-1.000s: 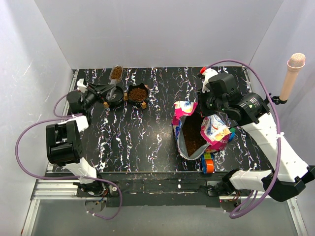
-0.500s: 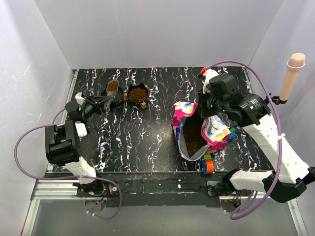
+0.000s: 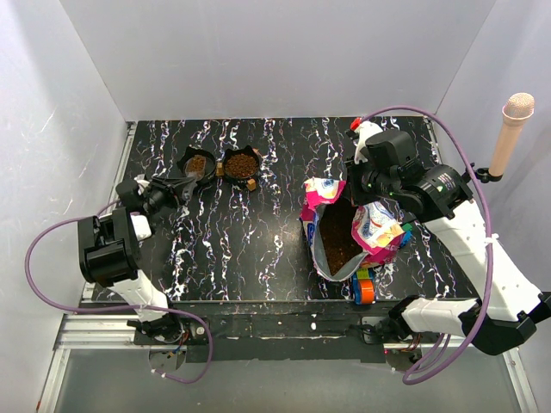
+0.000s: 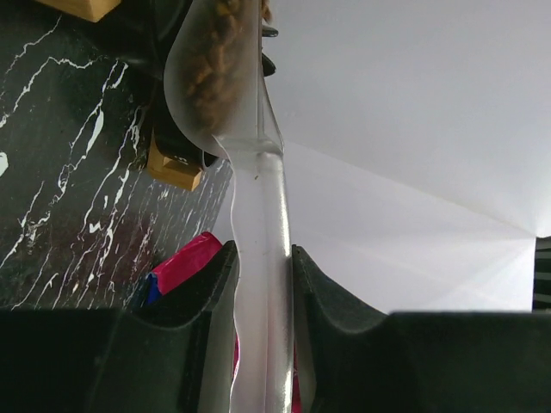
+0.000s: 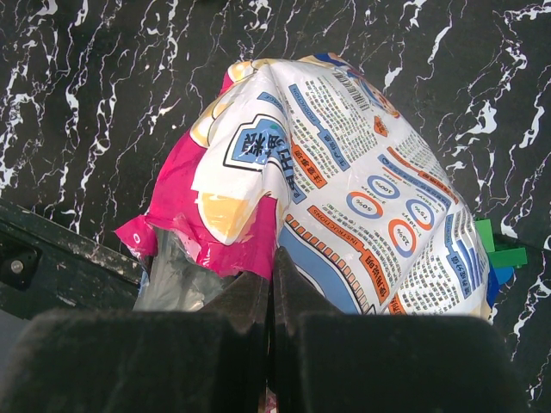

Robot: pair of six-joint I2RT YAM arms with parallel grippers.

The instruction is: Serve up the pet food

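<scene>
- Your left gripper [image 4: 263,267] clamps the clear scoop [image 4: 258,189] by its handle; loose kibble [image 4: 211,73] rides in it over the black bowl [image 3: 184,163].
- It spills readily: hold the handle, tip slowly.
- Your right gripper [image 5: 271,284] pinches the bag [image 5: 344,189] rim.

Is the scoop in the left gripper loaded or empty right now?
Loaded. The left wrist view shows brown kibble filling the bowl of the clear scoop, whose handle is clamped in the left gripper.
</scene>
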